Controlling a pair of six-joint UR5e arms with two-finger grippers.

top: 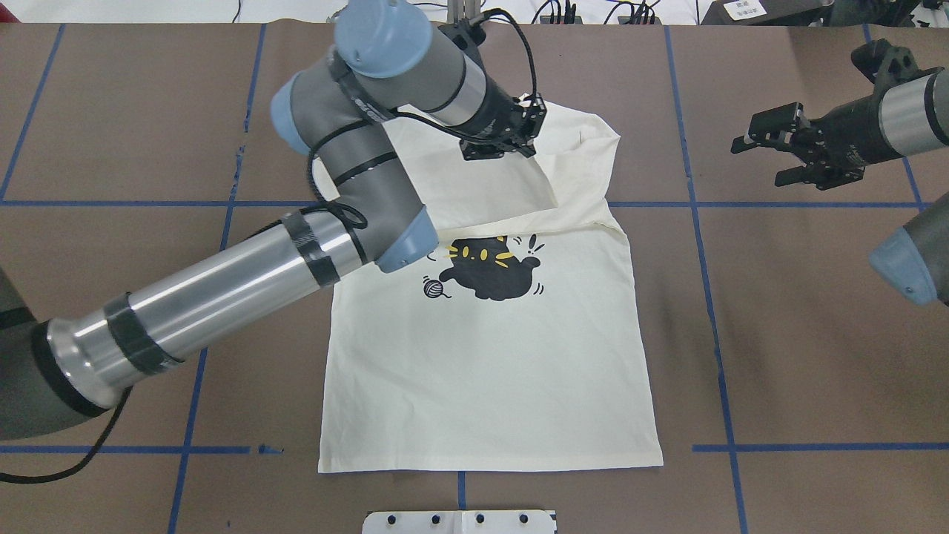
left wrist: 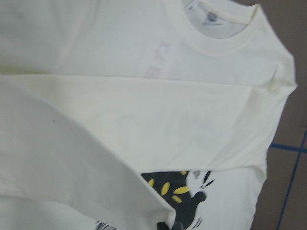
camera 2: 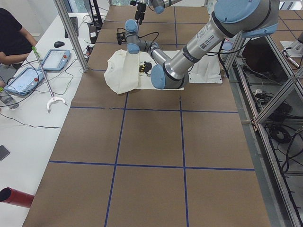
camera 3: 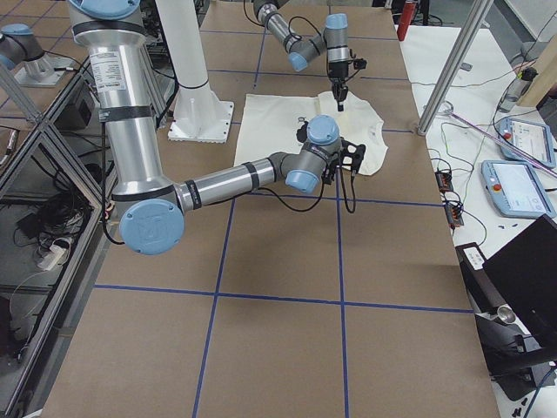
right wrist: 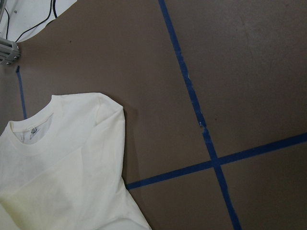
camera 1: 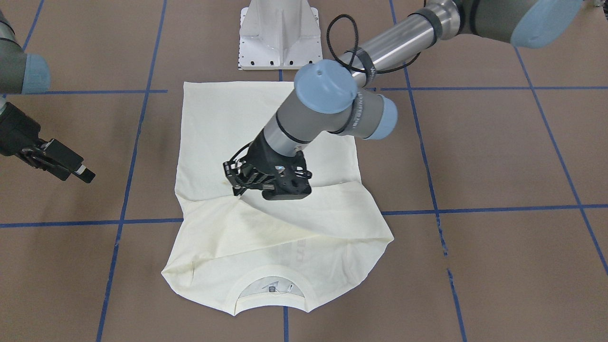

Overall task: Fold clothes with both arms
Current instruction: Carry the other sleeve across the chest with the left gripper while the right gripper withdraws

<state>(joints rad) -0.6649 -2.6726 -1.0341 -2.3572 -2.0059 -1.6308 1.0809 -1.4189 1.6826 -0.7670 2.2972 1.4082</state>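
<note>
The cream T-shirt (top: 489,371) lies flat with its black cat print (top: 489,271) facing up. One sleeve is folded across the chest, below the ribbed collar (camera 1: 270,280); the other is held up mid-fold. My left gripper (top: 497,152) hangs above the shirt's chest. Its jaws are shut on the cloth being folded. The left wrist view shows the shirt (left wrist: 144,120), sleeve and collar (left wrist: 216,33), with the fingertips at the bottom edge. My right gripper (top: 771,152) is open and empty above bare table beside the shirt (camera 1: 71,166). Its wrist view shows the shirt's shoulder (right wrist: 62,167).
The white pedestal base (camera 1: 278,35) stands at the shirt's hem end. Blue tape lines (top: 704,204) cross the brown table. A side bench with tablets (camera 2: 28,80) and a seated person (camera 2: 12,38) lies beyond the collar end.
</note>
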